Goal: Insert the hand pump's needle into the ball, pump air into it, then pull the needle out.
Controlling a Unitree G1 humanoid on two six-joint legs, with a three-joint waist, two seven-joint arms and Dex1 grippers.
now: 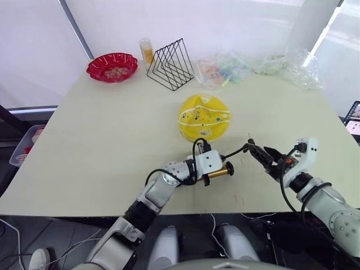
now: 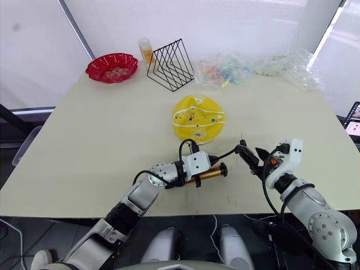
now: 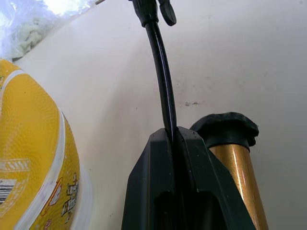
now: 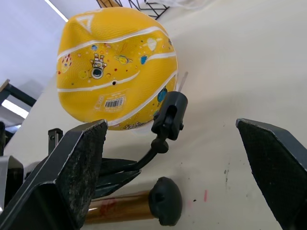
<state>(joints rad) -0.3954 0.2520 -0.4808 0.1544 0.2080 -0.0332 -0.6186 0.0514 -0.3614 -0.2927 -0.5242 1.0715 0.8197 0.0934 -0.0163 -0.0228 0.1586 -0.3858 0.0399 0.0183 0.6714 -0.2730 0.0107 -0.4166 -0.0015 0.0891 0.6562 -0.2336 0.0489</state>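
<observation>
yellow ball (image 1: pixel 203 117) mid-table, sagging, soft; likely to roll. hand pump (image 2: pixel 207 173) lying just in front of it. left gripper (image 1: pixel 198 163) clenched on hose (image 3: pixel 163 81). right gripper (image 4: pixel 172 158) spread wide around needle (image 4: pixel 181 81), not gripping. best grasped at black connector (image 4: pixel 170 116); pin thin, bendable.

Head stereo pair: high, facing fwd and down over the whole worktop (image 1: pixel 101 140); both eyes share the same scene w/ slight lateral offset. L wrist cam: close, low, along the left claw (image 3: pixel 175 139). R wrist cam: close, low, faces the ball (image 4: pixel 117 62), also seen by head pair.
</observation>
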